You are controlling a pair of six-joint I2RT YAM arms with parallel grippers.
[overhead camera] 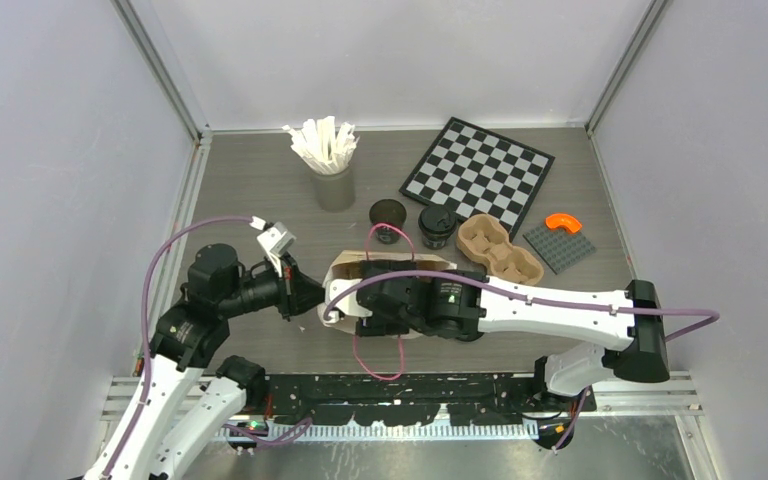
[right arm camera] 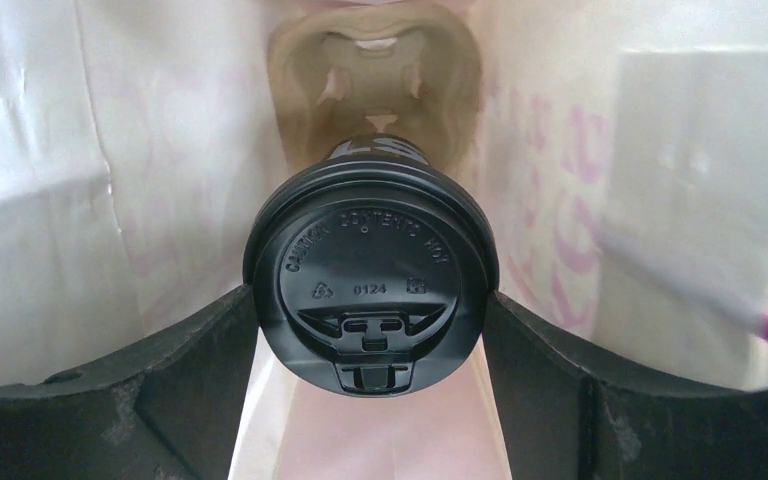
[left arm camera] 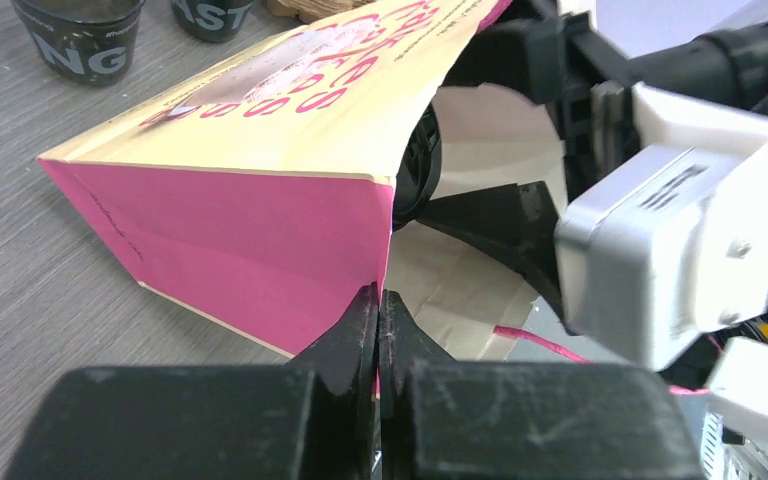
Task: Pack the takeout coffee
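black lidded cup [right arm camera: 365,265] clamped in right gripper [right arm camera: 370,305] inside paper bag [left arm camera: 250,235], left gripper [left arm camera: 380,320] pinched on bag's edge

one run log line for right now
left end effector: shut on bag rim | right end effector: shut on cup, inside bag
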